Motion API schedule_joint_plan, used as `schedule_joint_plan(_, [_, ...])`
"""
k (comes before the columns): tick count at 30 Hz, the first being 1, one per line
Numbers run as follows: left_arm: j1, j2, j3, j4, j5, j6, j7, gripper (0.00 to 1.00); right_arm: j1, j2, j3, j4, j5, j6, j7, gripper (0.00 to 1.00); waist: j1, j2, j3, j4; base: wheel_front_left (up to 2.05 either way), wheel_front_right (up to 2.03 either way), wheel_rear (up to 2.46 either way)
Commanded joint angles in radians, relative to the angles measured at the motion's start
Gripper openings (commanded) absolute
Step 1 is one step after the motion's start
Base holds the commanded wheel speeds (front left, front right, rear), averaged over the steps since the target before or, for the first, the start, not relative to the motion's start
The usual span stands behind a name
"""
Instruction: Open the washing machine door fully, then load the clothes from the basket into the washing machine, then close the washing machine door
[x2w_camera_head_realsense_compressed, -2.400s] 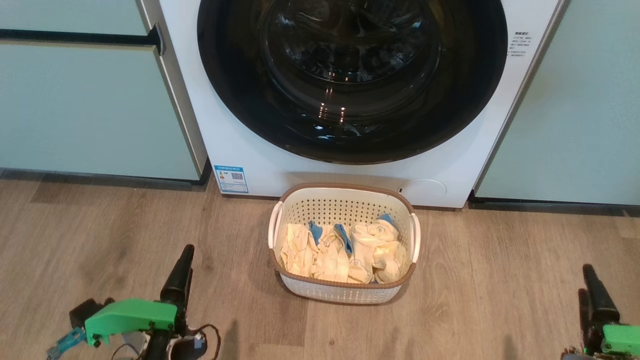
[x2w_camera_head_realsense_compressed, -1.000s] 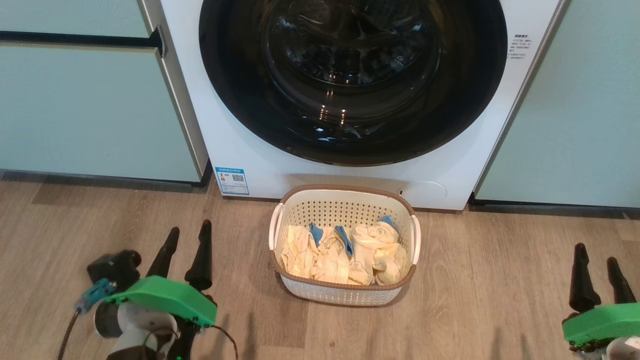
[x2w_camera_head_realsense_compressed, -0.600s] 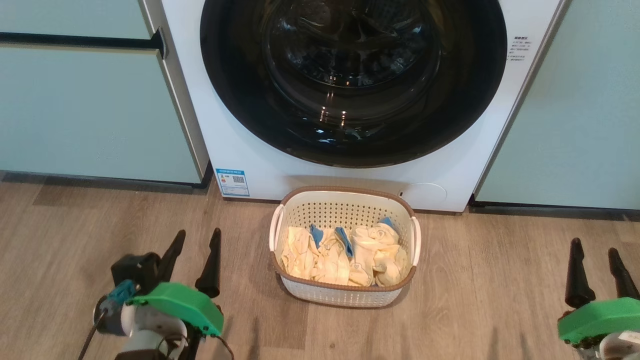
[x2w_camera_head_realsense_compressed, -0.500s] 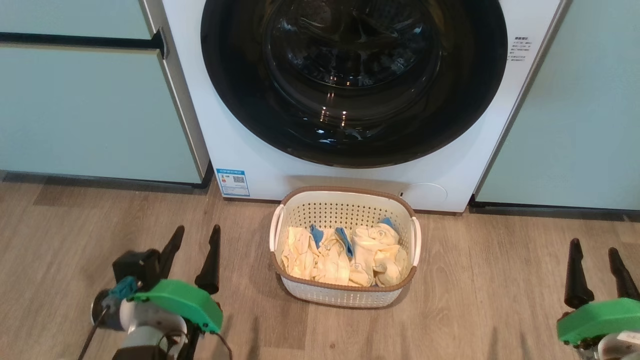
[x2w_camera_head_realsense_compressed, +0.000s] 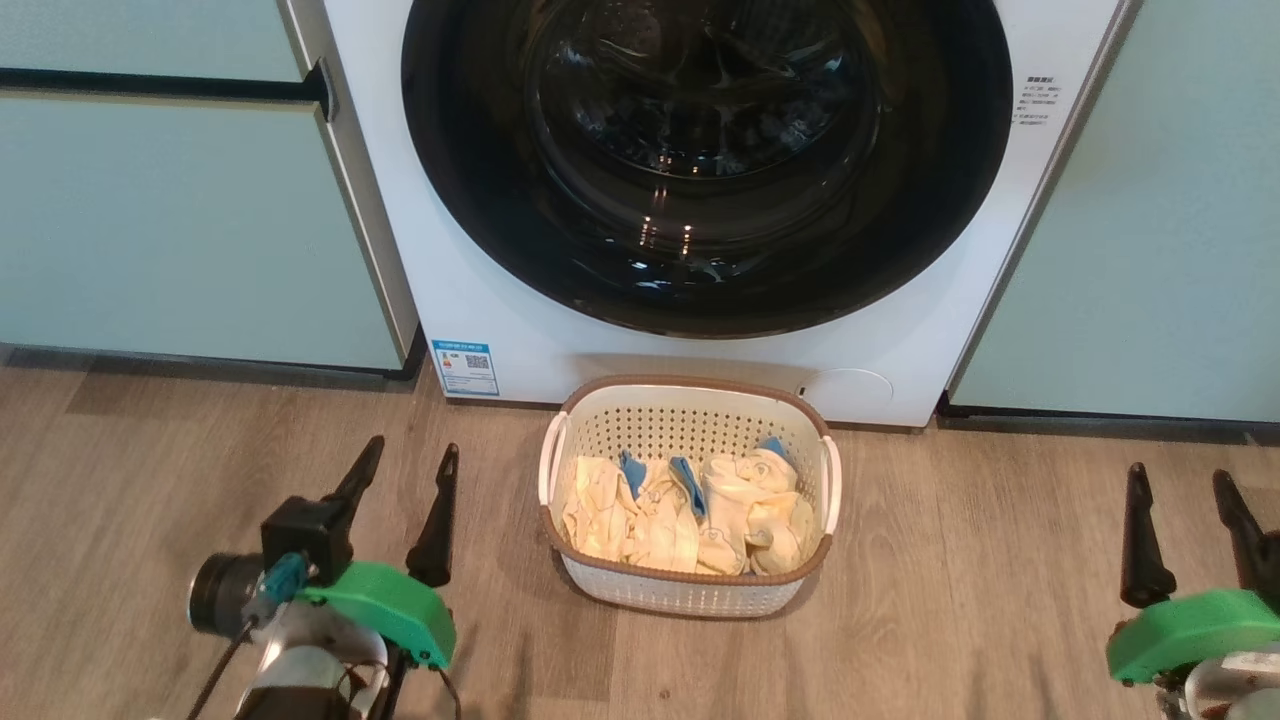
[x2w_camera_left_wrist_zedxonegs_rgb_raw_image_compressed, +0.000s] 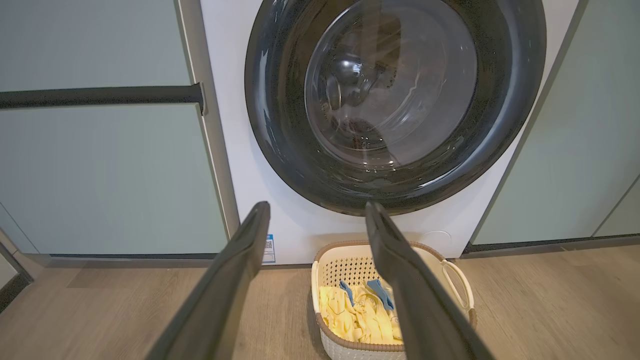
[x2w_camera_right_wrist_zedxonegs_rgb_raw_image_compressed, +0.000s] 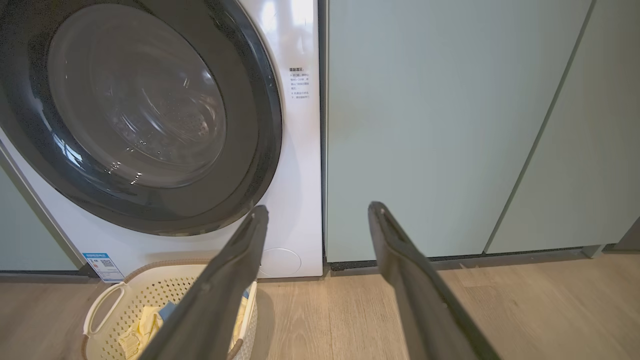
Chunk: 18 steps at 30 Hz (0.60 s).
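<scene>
Washing machine door (x2w_camera_head_realsense_compressed: 700, 200), cut off at my head view's top edge; print on the blue sticker (x2w_camera_head_realsense_compressed: 464, 366) too small to read; a finger of my left gripper (x2w_camera_left_wrist_zedxonegs_rgb_raw_image_compressed: 316, 206) hides part of the basket (x2w_camera_left_wrist_zedxonegs_rgb_raw_image_compressed: 340, 265).

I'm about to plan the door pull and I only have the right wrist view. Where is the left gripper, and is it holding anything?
Observer: The head view shows the left gripper well above the floor to the left of the basket, apart from it, jaws open and empty.
Operator: What is beside the door on its far left?
Observer: In the left wrist view the washing machine door is shut, and a dark bar runs across the green cabinet left of it.
Operator: How full is the basket?
Observer: The clothes lie heaped across its front half, below the rim.
</scene>
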Motion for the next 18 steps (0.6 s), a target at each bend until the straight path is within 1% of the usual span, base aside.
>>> schedule_joint_plan(1, [-0.06,0.023,0.028,-0.03,0.033,0.011,-0.018,1.0,-0.058,-0.011,0.016,-0.032,-0.036,-0.003,-0.019,1.0,0.0,0.0,0.0,-0.001,0.0,0.0,0.0])
schedule_joint_plan(11, [-0.077,0.03,0.017,-0.021,0.136,0.011,-0.047,1.0,-0.064,-0.011,0.013,-0.037,-0.169,-0.003,-0.048,1.0,0.0,0.0,0.001,-0.003,0.0,0.0,0.0])
schedule_joint_plan(18, [-0.082,0.029,0.02,-0.01,0.134,0.017,-0.048,1.0,-0.067,-0.011,0.011,-0.033,-0.165,-0.003,-0.049,1.0,0.0,0.0,0.002,-0.006,0.0,0.0,0.0])
